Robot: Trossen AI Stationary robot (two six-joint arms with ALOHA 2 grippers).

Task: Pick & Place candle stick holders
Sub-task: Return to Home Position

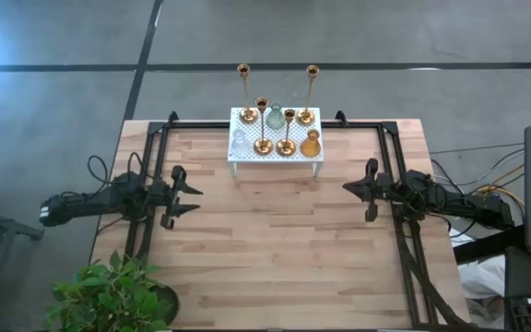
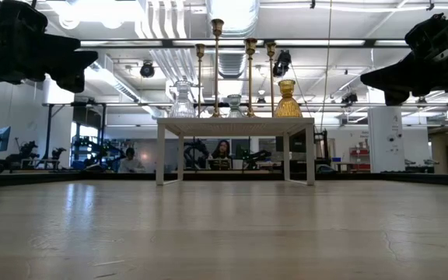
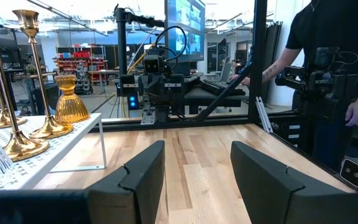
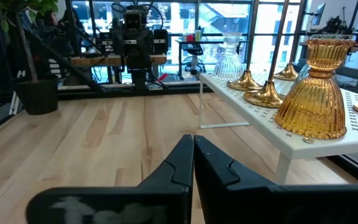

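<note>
Holders (image 1: 263,146) top the rack (image 1: 275,159), far from left pincer (image 1: 194,200) and right pincer (image 1: 350,188).

From above I saw a grey concrete floor (image 1: 339,37) crossed by dark lines, and the pale wood table (image 1: 275,249) with a leafy plant (image 1: 109,295) by one corner. My low camera looked into an open workshop with white ducts (image 2: 169,47) under the ceiling, strip lights, and a person (image 2: 222,149) seated far back. A lit monitor (image 3: 185,28) hung beyond the table, near someone in a black shirt (image 3: 328,37). Tall windows (image 4: 229,18) were bright.
</note>
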